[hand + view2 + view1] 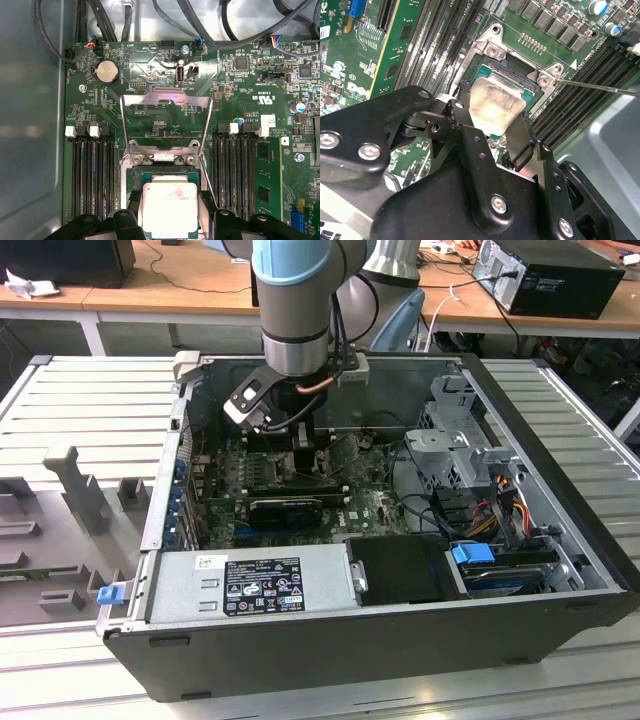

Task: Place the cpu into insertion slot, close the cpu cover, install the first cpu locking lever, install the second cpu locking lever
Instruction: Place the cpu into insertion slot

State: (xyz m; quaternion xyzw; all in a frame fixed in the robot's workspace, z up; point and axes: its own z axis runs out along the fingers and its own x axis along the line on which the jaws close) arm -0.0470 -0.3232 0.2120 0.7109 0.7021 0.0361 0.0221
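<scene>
My gripper (492, 125) is shut on the cpu (495, 102), a silver-tan square held by its two opposite edges between black fingers (522, 140). The cpu (170, 210) lies level over the insertion slot (162, 158), inside its metal rim; I cannot tell whether it rests in the slot. The cpu cover (167, 100) is swung open and stands up beyond the slot. A thin wire locking lever (600, 88) sticks out beside the slot, unlatched. In the exterior view the gripper (298, 452) reaches down into the open computer case (560, 540) over the green board.
Memory slots (92, 175) flank the slot on both sides. A long black card (290, 508) lies near the gripper, with the power supply (250, 585) in front. A drive cage (465, 445) and cables (500, 505) fill the exterior view's right.
</scene>
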